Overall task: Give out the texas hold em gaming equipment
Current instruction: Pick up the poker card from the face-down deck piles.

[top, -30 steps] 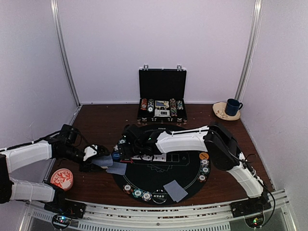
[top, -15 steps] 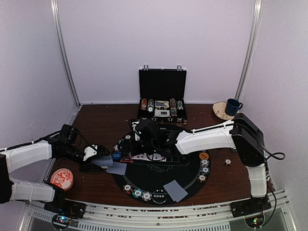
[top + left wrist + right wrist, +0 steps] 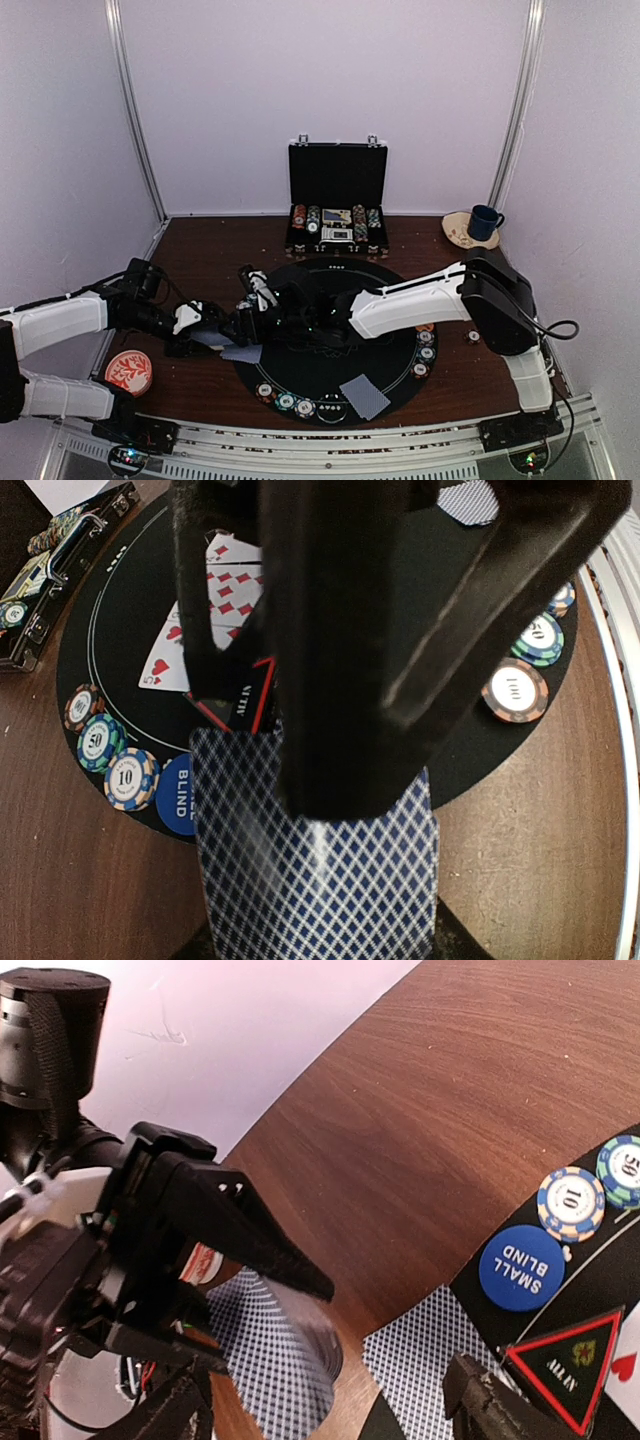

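Note:
My left gripper [image 3: 205, 328] is shut on a deck of blue-backed playing cards [image 3: 315, 880] at the mat's left edge. My right gripper [image 3: 243, 322] reaches across the mat and stands open, its fingers [image 3: 480, 1405] on either side of the deck's free end [image 3: 275, 1360]. One card [image 3: 430, 1350] lies face down on the wood just beside it. The blue small-blind button [image 3: 182, 790], the red triangle marker [image 3: 240, 695] and face-up cards [image 3: 215, 610] lie on the black mat [image 3: 330, 365]. Striped chips [image 3: 128, 778] sit along the mat's rim.
The black briefcase [image 3: 337, 200] stands open at the back. A red-and-white dish [image 3: 128, 370] lies near the left arm. A blue mug [image 3: 485, 222] sits at the back right. Another face-down card [image 3: 365, 395] and chips [image 3: 285, 401] lie near the mat's front.
The right arm has swung left across the mat, bringing its gripper to the deck in the left gripper. Its jaws have narrowed a little. The left arm has stayed still.

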You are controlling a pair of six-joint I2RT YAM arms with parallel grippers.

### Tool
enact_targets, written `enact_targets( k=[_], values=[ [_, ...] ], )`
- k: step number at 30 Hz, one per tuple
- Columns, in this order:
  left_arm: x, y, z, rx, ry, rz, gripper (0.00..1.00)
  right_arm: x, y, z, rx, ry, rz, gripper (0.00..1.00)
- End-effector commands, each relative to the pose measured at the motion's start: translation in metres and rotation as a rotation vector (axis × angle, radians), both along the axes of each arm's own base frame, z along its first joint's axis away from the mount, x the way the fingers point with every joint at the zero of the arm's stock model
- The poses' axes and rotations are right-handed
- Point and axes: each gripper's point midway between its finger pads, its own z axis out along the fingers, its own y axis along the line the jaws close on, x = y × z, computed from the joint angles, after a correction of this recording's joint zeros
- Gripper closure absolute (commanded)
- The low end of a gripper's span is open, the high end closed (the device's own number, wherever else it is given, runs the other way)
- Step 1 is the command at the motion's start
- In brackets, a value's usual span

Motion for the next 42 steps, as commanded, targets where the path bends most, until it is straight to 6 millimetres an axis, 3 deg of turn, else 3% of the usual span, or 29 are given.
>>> enact_targets(
  k=[1, 12, 16, 19, 33, 42],
  values=[
    [0.003, -0.003, 0.005, -0.020, -0.025, -0.007, 0.86, 0.008, 0.011, 0.001, -0.036, -0.063, 0.010, 0.21],
    [0.002, -0.003, 0.003, -0.016, -0.015, -0.014, 0.86, 0.016, 0.011, -0.001, -0.136, -0.179, 0.080, 0.43],
    [0.002, -0.003, 0.003, -0.018, -0.016, -0.014, 0.86, 0.009, 0.009, 0.001, -0.140, -0.196, 0.130, 0.48],
    [0.002, -0.003, 0.003, -0.017, -0.015, -0.014, 0.86, 0.003, 0.010, 0.004, -0.128, -0.199, 0.170, 0.59],
    [0.002, -0.003, 0.001, -0.013, -0.006, -0.016, 0.86, 0.002, 0.021, 0.014, -0.113, -0.234, 0.216, 0.66],
    [0.002, -0.003, 0.001, -0.015, -0.011, -0.017, 0.86, 0.004, 0.025, 0.003, -0.140, -0.228, 0.229, 0.73]
  ],
)
